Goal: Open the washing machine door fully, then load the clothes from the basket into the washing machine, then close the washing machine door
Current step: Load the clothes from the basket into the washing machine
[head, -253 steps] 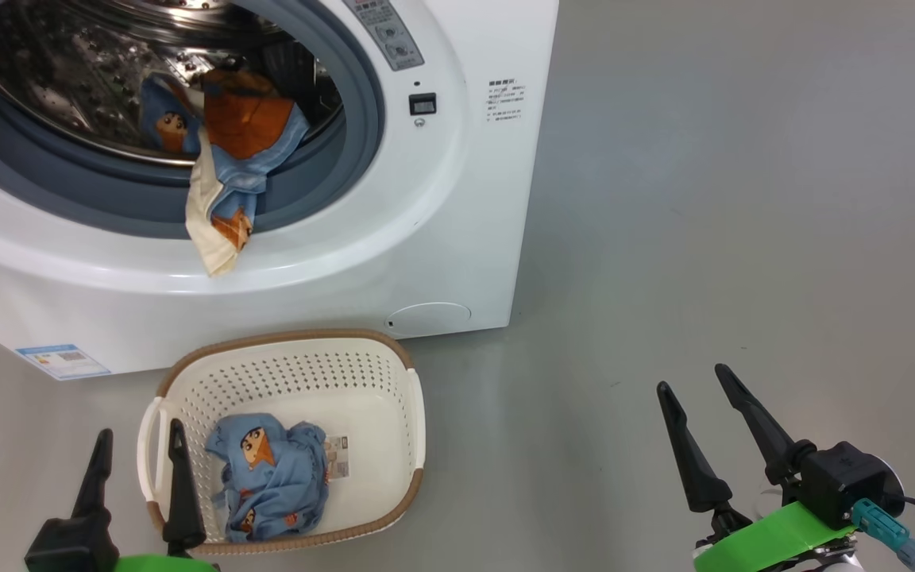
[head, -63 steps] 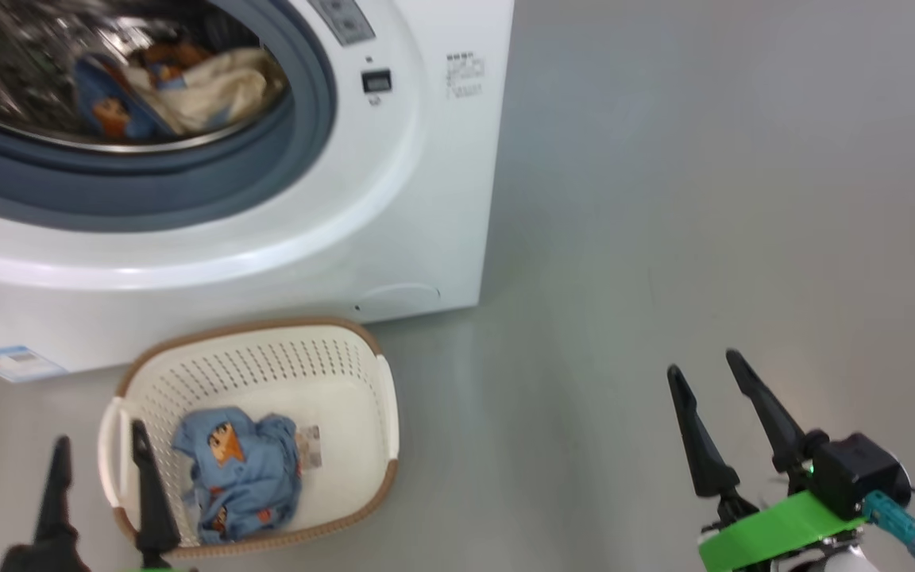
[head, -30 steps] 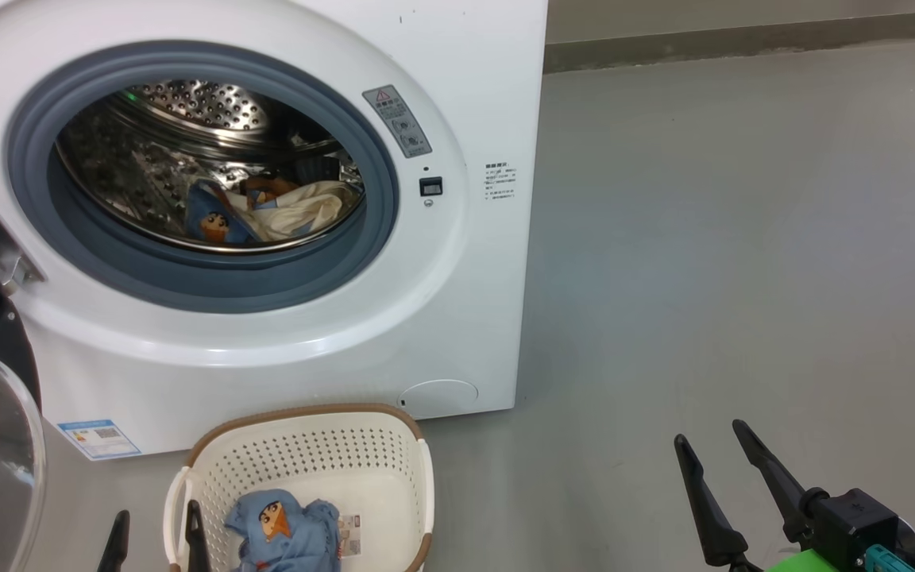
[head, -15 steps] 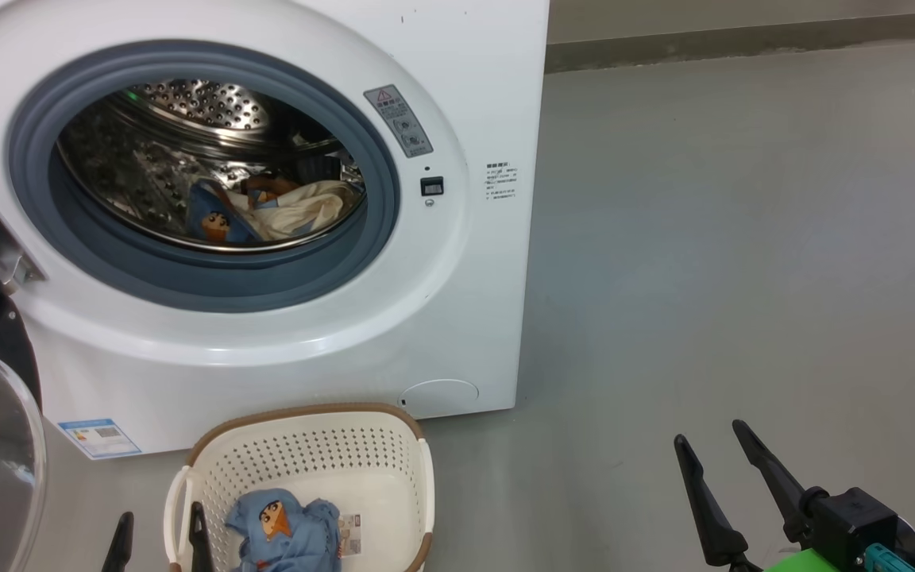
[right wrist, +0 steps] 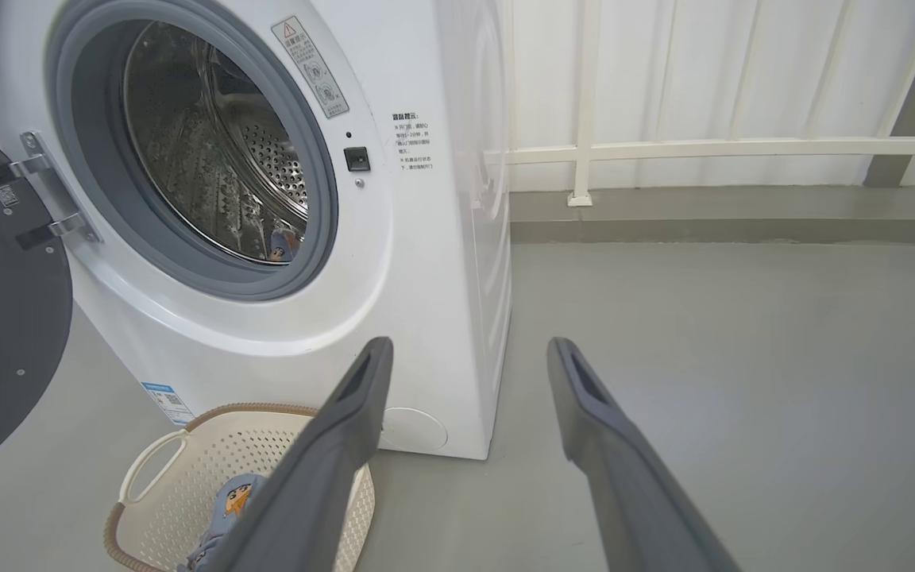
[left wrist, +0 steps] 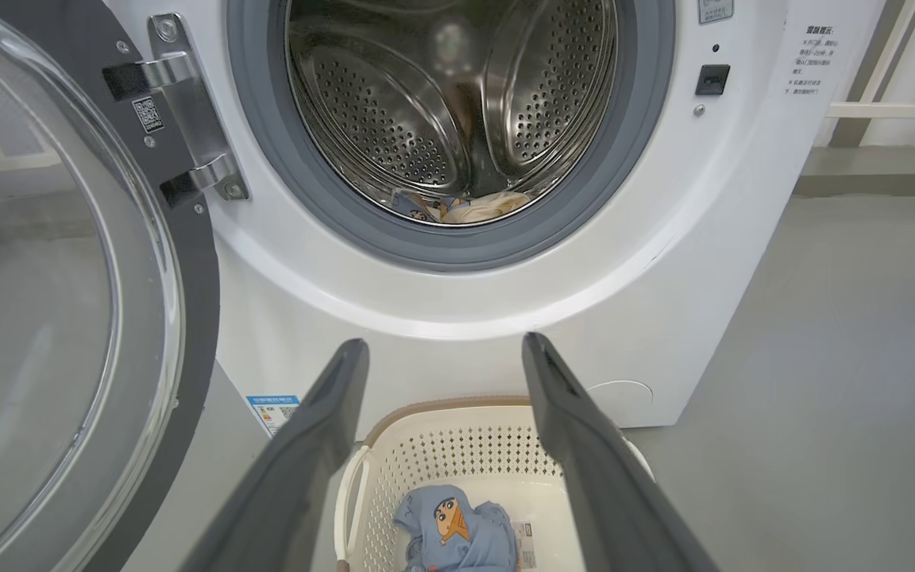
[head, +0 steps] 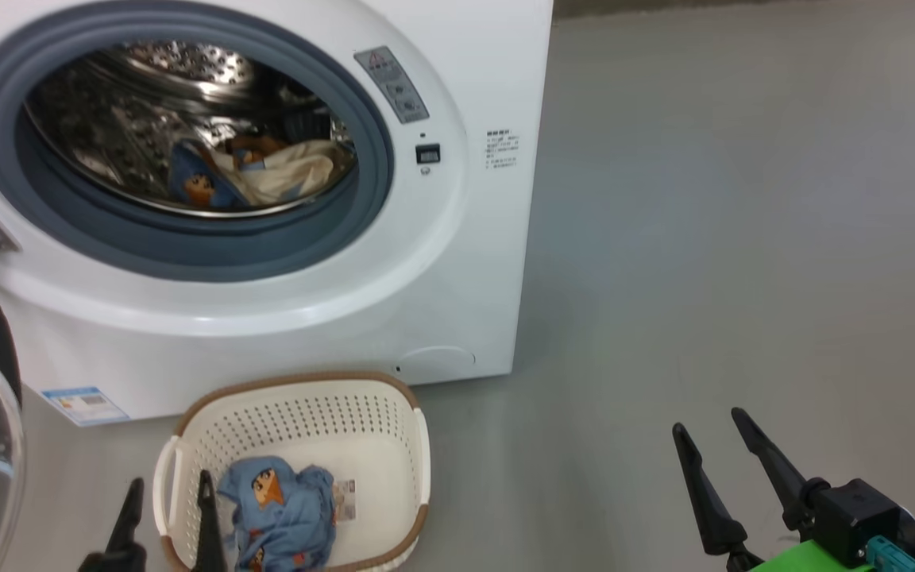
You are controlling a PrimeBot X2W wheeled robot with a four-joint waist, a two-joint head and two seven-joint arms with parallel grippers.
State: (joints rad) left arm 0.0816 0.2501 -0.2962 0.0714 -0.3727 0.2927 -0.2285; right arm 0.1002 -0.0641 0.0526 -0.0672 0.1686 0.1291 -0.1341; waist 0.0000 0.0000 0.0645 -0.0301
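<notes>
left end effector point(head: 171, 481), lower left of head frame: fingers apart, empty, tips over the left rim of the basket point(head: 299, 380). right end effector point(head: 707, 421), lower right: apart, empty, above bare floor point(head: 743, 238).

One garment point(head: 279, 516) is in the basket, the second garment point(head: 267, 171) in the drum point(head: 108, 119).

Risks:
- A finger snags the rim and tips the basket.
- Cloth drapes over the gasket point(head: 187, 254) and blocks the door point(left wrist: 199, 334).

The door is open at the left edge, near the left arm. Free room is to the right.

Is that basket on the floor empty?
Not empty: one crumpled blue garment lies on the basket bottom, beside a label sticker.
</notes>
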